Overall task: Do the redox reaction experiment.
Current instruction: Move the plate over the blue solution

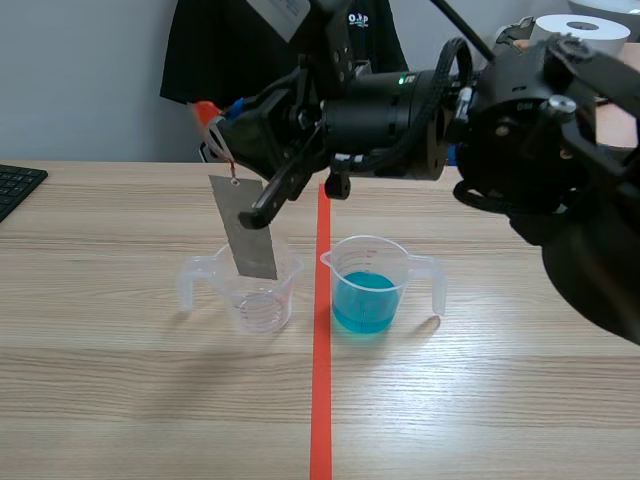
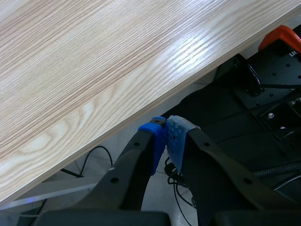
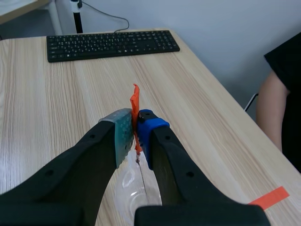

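A grey metal strip (image 1: pixel 245 228) hangs by a thin wire from an orange tag (image 1: pixel 207 112). My right gripper (image 1: pixel 222 135), reaching in from the right past the tape line, is shut on that orange tag (image 3: pixel 135 101). The strip's lower end dips into the mouth of an empty clear beaker (image 1: pixel 255 290), which lies straight under the right gripper (image 3: pixel 135 122). A second beaker (image 1: pixel 370 285) holding blue liquid stands just right of the tape line. My left gripper (image 2: pixel 166 134) is shut on nothing, below and off the table's edge (image 2: pixel 141 113).
A black keyboard (image 3: pixel 110 43) lies on the table ahead of the right gripper. A person in black (image 1: pixel 260 40) sits across the table, an arm (image 3: pixel 273 108) near its edge. An orange-red tape line (image 1: pixel 322 350) runs down the middle. A white roll (image 1: pixel 582 30) stands at the back right.
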Controlling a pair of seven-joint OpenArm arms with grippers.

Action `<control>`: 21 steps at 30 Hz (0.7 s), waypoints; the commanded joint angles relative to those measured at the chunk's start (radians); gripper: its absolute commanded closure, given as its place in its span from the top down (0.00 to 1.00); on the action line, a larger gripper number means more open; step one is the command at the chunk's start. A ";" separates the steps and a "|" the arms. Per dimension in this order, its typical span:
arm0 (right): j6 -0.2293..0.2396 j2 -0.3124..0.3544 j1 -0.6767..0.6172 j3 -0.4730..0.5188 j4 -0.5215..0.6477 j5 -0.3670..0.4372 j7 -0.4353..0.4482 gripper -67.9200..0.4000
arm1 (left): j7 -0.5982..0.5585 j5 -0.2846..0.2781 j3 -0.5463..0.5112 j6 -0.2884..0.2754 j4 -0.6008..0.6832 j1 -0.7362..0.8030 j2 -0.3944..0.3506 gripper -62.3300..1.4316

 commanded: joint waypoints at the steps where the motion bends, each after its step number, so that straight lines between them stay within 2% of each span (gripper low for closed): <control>1: -0.003 -0.008 0.031 0.033 0.037 0.034 -0.011 0.03 | -0.010 -0.002 -0.006 -0.002 0.017 0.006 0.002 0.08; 8: -0.003 -0.008 0.030 0.150 0.147 0.150 -0.170 0.03 | -0.010 -0.002 -0.006 -0.002 0.017 0.005 0.002 0.08; 13: -0.003 0.001 0.027 0.245 0.179 0.262 -0.285 0.03 | -0.010 -0.002 -0.006 -0.003 0.017 0.005 0.002 0.08; 16: -0.003 0.029 0.027 0.290 0.179 0.306 -0.309 0.03 | -0.014 -0.002 -0.006 -0.002 0.017 0.005 0.002 0.09; 21: -0.003 0.085 0.027 0.360 0.179 0.335 -0.327 0.03 | -0.014 -0.002 -0.006 -0.003 0.017 0.005 0.002 0.09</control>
